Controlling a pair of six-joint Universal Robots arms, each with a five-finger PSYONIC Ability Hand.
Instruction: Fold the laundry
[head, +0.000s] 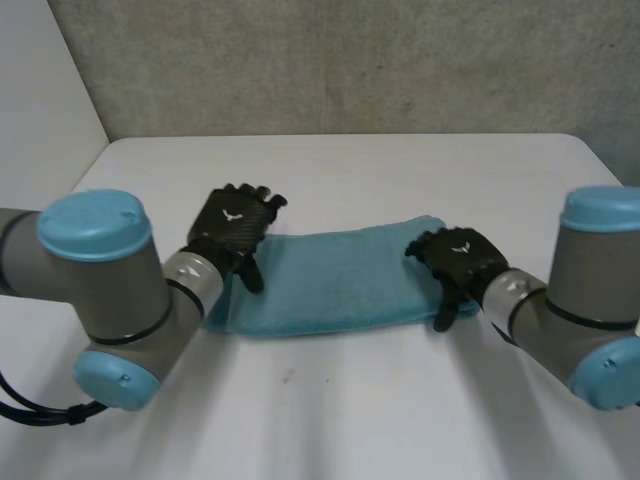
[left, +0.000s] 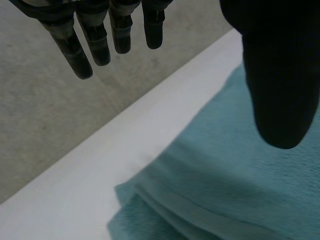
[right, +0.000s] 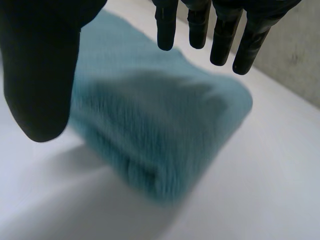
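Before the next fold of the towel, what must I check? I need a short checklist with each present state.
1. Towel lies as a folded strip on the table: ok.
2. Left hand over the towel's left end, open: ok.
3. Right hand over its right end, open: ok.
4. Towel gripped for folding: not ok, neither hand holds it.
5. Layers even at the left end: cannot tell.

Grey left arm (head: 110, 285) and right arm (head: 560, 310), light-blue caps, black left hand (head: 232, 232) and right hand (head: 465, 258), white emblem on each.
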